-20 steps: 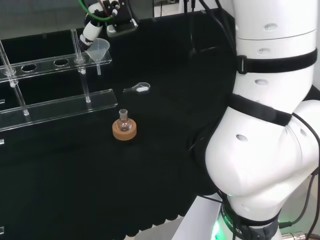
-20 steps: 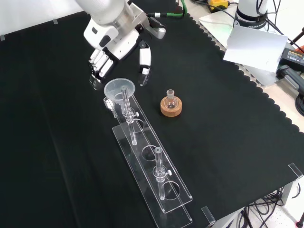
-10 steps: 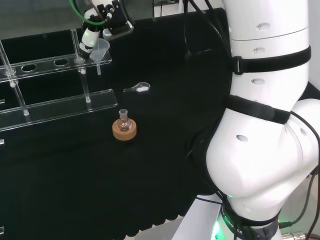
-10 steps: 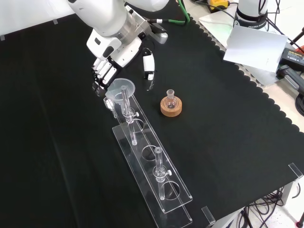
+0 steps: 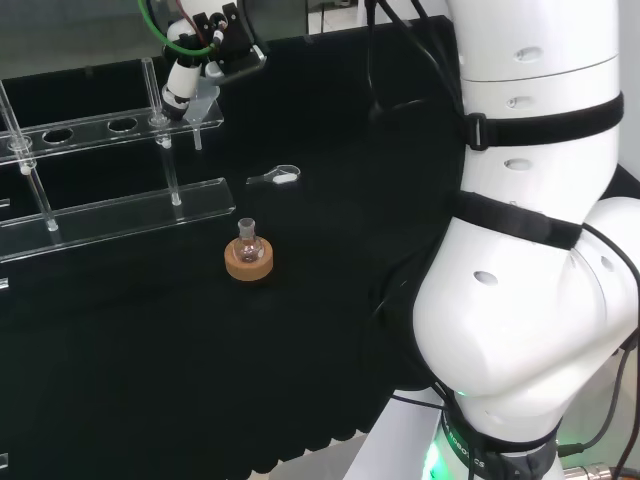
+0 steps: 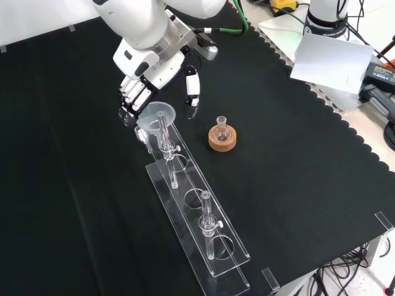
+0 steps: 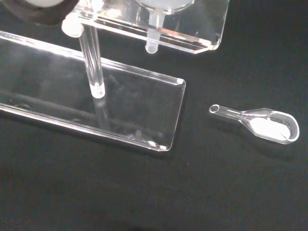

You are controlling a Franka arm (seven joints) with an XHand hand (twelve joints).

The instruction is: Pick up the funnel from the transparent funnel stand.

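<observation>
In the head view you see the black and white hand [image 5: 180, 82] at the clear plastic funnel [image 5: 203, 103] in the end hole of the transparent funnel stand [image 5: 100, 128], and in the front view its fingers [image 6: 131, 98] and thumb [image 6: 192, 92] stand apart around the funnel's rim, not clamped.

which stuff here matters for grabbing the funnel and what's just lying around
For the job:
- funnel
- transparent funnel stand
- hand, at the funnel, fingers and thumb either side of it

Lying about:
- small flask on its cork ring
- glass scoop holding something white
</observation>
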